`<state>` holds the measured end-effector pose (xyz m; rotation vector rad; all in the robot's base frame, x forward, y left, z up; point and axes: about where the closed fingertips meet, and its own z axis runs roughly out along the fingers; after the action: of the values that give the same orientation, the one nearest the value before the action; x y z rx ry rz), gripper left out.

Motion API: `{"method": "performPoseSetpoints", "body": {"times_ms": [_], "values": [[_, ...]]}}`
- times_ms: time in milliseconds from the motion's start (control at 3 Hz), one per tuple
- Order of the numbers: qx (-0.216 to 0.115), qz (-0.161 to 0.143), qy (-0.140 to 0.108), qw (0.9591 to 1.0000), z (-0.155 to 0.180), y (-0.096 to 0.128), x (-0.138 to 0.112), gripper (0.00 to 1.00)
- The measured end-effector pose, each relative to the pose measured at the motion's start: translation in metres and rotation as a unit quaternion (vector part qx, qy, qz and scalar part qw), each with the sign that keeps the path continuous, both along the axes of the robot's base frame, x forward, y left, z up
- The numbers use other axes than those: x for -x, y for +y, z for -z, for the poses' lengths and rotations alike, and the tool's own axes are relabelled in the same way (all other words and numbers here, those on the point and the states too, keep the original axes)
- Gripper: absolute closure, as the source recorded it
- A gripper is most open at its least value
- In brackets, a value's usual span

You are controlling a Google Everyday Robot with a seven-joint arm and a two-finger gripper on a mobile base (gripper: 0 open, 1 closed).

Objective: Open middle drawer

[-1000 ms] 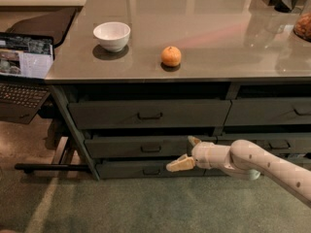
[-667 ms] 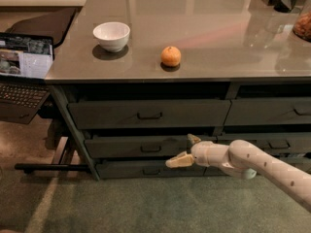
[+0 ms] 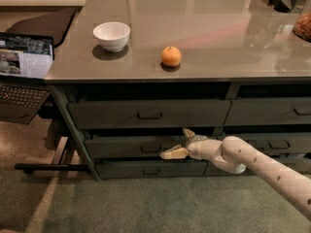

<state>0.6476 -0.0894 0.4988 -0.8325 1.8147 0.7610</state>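
The middle drawer (image 3: 121, 147) is the second of three dark grey-green fronts under the left part of the counter. Its small dark loop handle (image 3: 150, 149) sits at the centre of the front. My gripper (image 3: 181, 143) is at the right part of this front, just right of the handle, and it is open. One fingertip (image 3: 188, 132) is at the drawer's top edge. The other fingertip (image 3: 173, 153) lies low against the front, pointing left toward the handle. My white arm (image 3: 262, 166) reaches in from the lower right.
The top drawer (image 3: 146, 113) is above and the bottom drawer (image 3: 150, 169) below. A second drawer column (image 3: 272, 111) is to the right. On the counter (image 3: 204, 28) are a white bowl (image 3: 112, 35) and an orange (image 3: 171, 56). An open laptop (image 3: 22, 76) stands at left.
My gripper has moved slightly up and to the left along the middle drawer front, closer to the handle. The drawers look unchanged.
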Motion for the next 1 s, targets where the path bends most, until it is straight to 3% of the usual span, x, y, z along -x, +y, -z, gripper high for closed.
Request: {"method": "performPoseSetpoints", "body": {"times_ms": [333, 1000], "values": [[0.005, 0.005, -0.004, 1.0, 0.003, 0.008, -0.014, 0.0], [0.04, 0.034, 0.01, 0.9986, 0.024, 0.004, -0.033, 0.0]]}}
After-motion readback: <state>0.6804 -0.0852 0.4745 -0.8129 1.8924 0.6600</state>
